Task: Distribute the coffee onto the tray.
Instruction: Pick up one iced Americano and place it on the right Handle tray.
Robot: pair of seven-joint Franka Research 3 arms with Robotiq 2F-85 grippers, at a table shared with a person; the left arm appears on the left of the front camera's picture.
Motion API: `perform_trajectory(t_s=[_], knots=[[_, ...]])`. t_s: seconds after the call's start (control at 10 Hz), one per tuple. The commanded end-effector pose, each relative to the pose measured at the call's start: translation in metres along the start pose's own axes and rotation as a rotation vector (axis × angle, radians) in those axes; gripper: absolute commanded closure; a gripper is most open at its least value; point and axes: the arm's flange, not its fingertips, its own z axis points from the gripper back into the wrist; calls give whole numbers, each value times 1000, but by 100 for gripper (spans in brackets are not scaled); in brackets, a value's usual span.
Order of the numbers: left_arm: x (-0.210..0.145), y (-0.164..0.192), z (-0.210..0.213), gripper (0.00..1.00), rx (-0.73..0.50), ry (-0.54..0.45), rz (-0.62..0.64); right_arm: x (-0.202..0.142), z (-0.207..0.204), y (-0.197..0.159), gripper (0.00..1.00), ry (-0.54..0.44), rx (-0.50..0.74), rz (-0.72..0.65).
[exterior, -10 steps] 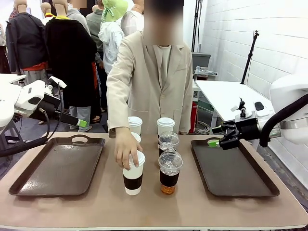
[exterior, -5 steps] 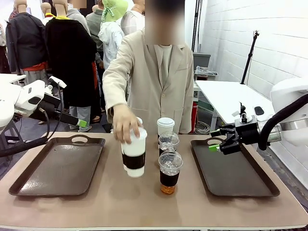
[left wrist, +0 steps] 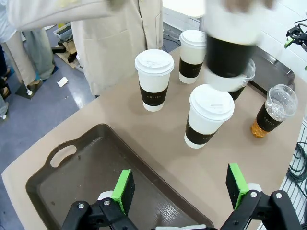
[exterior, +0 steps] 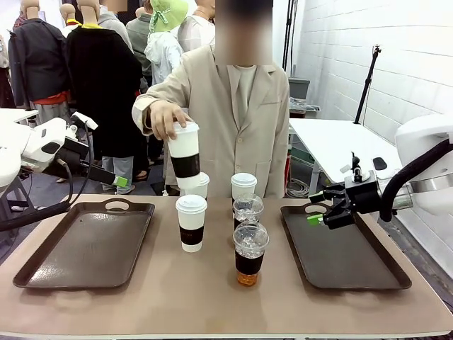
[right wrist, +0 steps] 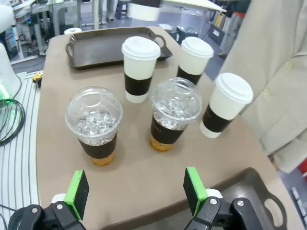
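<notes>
table: tan-brown top (exterior: 212, 301), a person (exterior: 237, 120) in a beige jacket standing at the far side
room: white block wall (exterior: 333, 49) off to the right with a white side table (exterior: 340, 138) in front of it, grey-blue floor (left wrist: 43, 110) past the table edge in the left wrist view
left gripper: (left wrist: 180, 187) hanging over a corner of the left tray, jaws spread wide, green pads well apart, nothing between them
left tray: (exterior: 85, 251) dark brown, rounded corners, handle cutout at the far rim, flat on the left part of the table
lifted cup: (exterior: 184, 152) up in the air above the cup cluster, the person's hand (exterior: 164, 117) clamped over its lid from above; long axis near vertical but tipped a bit, lid end leaning left, base swung right
paper cups: three on the table, all upright with lids up; one in front (exterior: 192, 223), one behind it (exterior: 196, 185) partly hidden by the lifted cup, one farther right at the back (exterior: 243, 186)
iced cups: two, upright, front (exterior: 250, 253) and back (exterior: 248, 209), just right of the front paper cup, between the trays
looks: paper ones are white with flat white lids and dark brown sleeves with small pale print; iced ones are clear with dome lids, ice up top, dark in the middle, amber at the base
right tray: (exterior: 347, 265) same dark brown kind, on the right part of the table
right gripper: (right wrist: 136, 190) above the right tray's far inner corner, aimed at the cups, jaws wide apart, holding nothing
</notes>
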Motion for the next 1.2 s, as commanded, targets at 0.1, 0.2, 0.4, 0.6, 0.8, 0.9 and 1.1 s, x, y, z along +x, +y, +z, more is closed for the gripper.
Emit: perform_trajectory(t_s=[0.1, 0.2, 0.4, 0.6, 0.8, 0.9, 1.1], knots=[[-1, 2, -2, 0, -7, -4, -1, -16, -29, 0, 0, -92, 92, 71], [-1, 2, -2, 0, -7, -4, -1, -20, -35, 1, 0, -95, 103, 91], [-1, 2, -2, 0, -7, -4, -1, -32, -44, 6, 0, -130, 146, 135], [-1, 2, -2, 0, -7, -4, -1, -47, -54, 10, 0, -170, 185, 165], [-1, 2, -2, 0, -7, -4, -1, -60, -63, 9, 0, -208, 195, 141], [-1, 2, -2, 0, -7, -4, -1, -64, -66, 8, 0, -215, 190, 126], [-1, 2, -2, 0, -7, -4, -1, -73, -76, 3, 0, -240, 185, 102]])
